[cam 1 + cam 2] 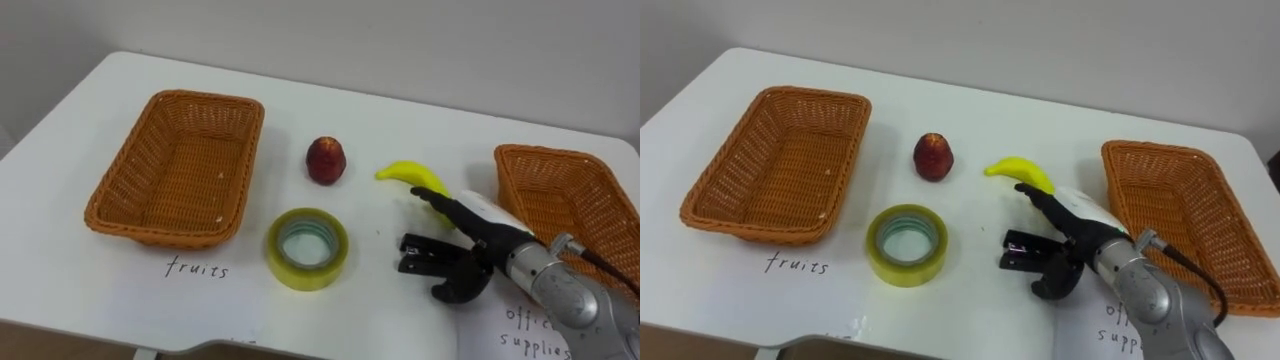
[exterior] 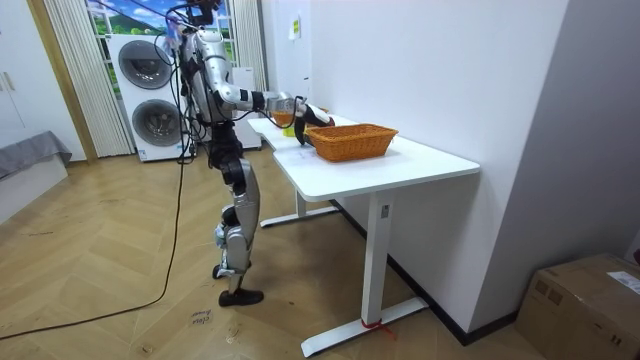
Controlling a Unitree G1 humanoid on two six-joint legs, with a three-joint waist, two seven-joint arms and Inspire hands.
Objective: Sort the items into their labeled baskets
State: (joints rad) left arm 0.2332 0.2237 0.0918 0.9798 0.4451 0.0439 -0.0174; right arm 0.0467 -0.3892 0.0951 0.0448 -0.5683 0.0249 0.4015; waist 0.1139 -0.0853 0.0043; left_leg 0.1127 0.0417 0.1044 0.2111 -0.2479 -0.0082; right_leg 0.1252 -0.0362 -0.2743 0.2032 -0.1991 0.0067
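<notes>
White bench (image 1: 60, 260) against the wall, robot standing at its front edge with two stacked washing machines (image 2: 160, 95) behind it in the room view. The bit that matters: a small black item (image 1: 1018, 250) lies near the front edge, right of the middle, and the right hand (image 1: 1080, 245) is right on it, coming in from the front right corner. The hand is open, not clamped on it, though both are black and blend together. Just behind the hand is a banana (image 1: 1020, 172), nearly touching it. Left of the banana is a red fruit (image 1: 933, 157), about mid-bench. A yellow tape roll (image 1: 906, 245) lies flat, in front of the red fruit. One wicker basket (image 1: 720, 180) sits at the left end, another wicker basket (image 1: 1160, 148) at the right end, with nothing in either.
</notes>
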